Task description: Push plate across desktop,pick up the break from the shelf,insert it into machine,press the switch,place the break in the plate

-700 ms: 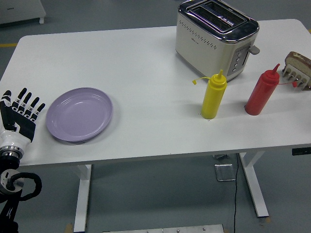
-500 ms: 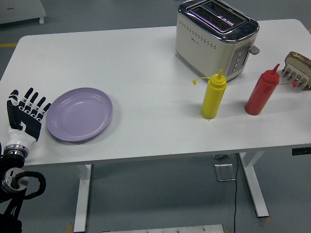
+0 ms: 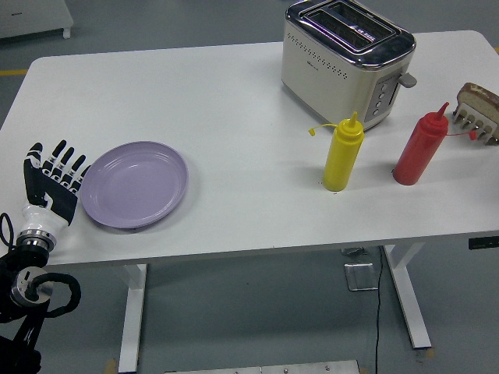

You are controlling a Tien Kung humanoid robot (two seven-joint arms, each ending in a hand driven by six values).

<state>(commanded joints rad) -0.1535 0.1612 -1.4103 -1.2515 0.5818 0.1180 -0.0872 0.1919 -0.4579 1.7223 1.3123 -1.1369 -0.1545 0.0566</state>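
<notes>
One robot hand in view: the left hand [image 3: 54, 183], black with white joint marks, comes up over the near-left edge of the white rectangular table [image 3: 234, 117]. Fingers extended and slightly spread, grasping nothing. Fingertips [image 3: 78, 165] sit against the left rim of the round lilac plate [image 3: 135, 185]; contact looks likely, though not certain from this angle. Plate lies flat on the near-left part of the table.

Mid-table, to the right: yellow plastic squeeze bottle [image 3: 343, 153], upright, cap tip pointing up. Just right of it, apart, stands a red plastic squeeze bottle [image 3: 421, 146], also upright.

At the right edge of the table, beyond the red bottle: a small pale slotted rack [image 3: 479, 119], partly cut off by the frame, with a brown-crusted slice of bread [image 3: 478, 97] standing in it. Red bottle's tip is near the rack; whether they touch cannot be told.

Farthest: cream-and-chrome two-slot toaster [image 3: 347, 58] at the far centre-right, set at an angle, lever and buttons on the end facing the bottles. Slots look empty.
</notes>
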